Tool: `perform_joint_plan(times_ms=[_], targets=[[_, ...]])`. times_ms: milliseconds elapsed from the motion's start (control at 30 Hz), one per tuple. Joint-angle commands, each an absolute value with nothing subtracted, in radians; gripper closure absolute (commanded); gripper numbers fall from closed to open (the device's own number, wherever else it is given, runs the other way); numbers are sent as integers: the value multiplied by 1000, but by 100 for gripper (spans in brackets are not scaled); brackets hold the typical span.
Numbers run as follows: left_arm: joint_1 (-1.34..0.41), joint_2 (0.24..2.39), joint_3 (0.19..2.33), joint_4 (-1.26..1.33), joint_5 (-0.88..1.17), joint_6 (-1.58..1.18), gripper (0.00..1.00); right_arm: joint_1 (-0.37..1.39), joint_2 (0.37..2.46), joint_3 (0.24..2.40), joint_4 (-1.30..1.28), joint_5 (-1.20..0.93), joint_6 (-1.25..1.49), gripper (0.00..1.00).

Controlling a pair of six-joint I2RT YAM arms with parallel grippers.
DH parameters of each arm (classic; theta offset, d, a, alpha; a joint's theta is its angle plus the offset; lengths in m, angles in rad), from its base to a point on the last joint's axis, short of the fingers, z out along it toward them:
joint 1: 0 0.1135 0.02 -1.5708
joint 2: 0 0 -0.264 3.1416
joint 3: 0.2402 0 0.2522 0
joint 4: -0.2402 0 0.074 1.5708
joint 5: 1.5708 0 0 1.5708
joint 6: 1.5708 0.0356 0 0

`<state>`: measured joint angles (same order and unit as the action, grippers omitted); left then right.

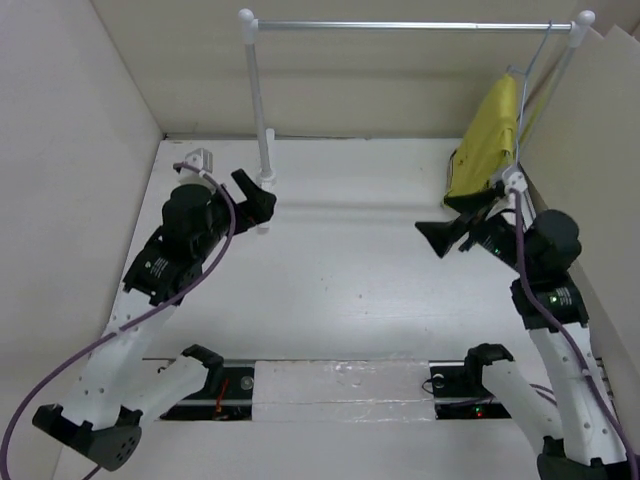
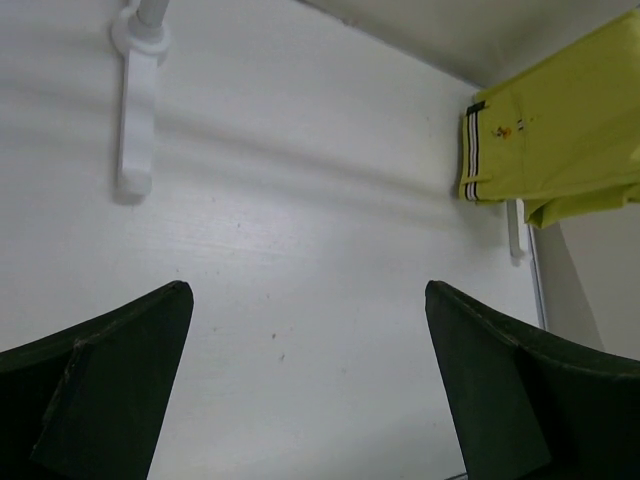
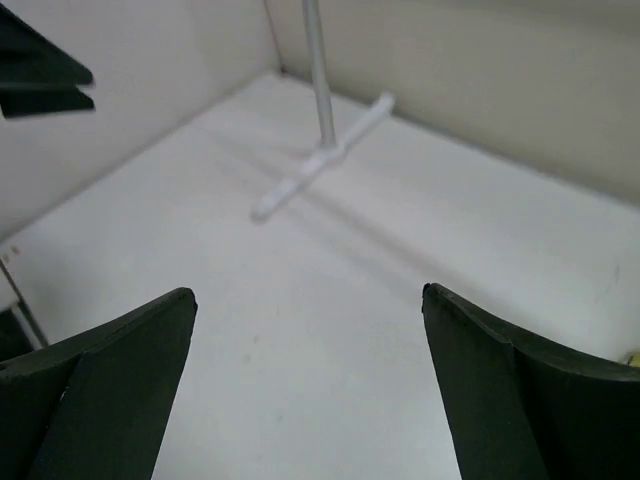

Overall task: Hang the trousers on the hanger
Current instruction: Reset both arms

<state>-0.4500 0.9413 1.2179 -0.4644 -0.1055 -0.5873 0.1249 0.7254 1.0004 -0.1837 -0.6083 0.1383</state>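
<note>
The mustard-yellow trousers [image 1: 488, 140] hang folded over the thin pale hanger [image 1: 533, 66], whose hook sits on the rail's metal bar at the far right. In the left wrist view the trousers [image 2: 560, 120] show at the top right, with the striped waistband edge hanging at their left side. My left gripper [image 1: 256, 200] is open and empty beside the rail's left post; its jaws stand wide apart over bare table [image 2: 308, 290]. My right gripper [image 1: 440, 236] is open and empty, just below and left of the trousers, pointing left [image 3: 308, 292].
The rail [image 1: 410, 25] has white posts at the left [image 1: 257, 100] and right [image 1: 560, 80]. The left post's white foot [image 2: 135, 120] lies on the table and also shows in the right wrist view [image 3: 320, 165]. Beige walls enclose the table on three sides.
</note>
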Motion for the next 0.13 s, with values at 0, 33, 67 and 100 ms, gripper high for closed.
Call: perform_joint_plan(times_ms=[0, 33, 67, 100], targets=[[-453, 835, 1019, -433, -48, -652, 1, 153, 631, 835, -405, -494, 23, 0], [-453, 810, 987, -408, -38, -688, 1, 153, 599, 822, -411, -482, 26, 0], [-453, 775, 970, -364, -32, -699, 1, 153, 598, 824, -400, -482, 32, 0], [-453, 770, 976, -338, -8, -701, 1, 153, 606, 837, -384, -483, 34, 0]])
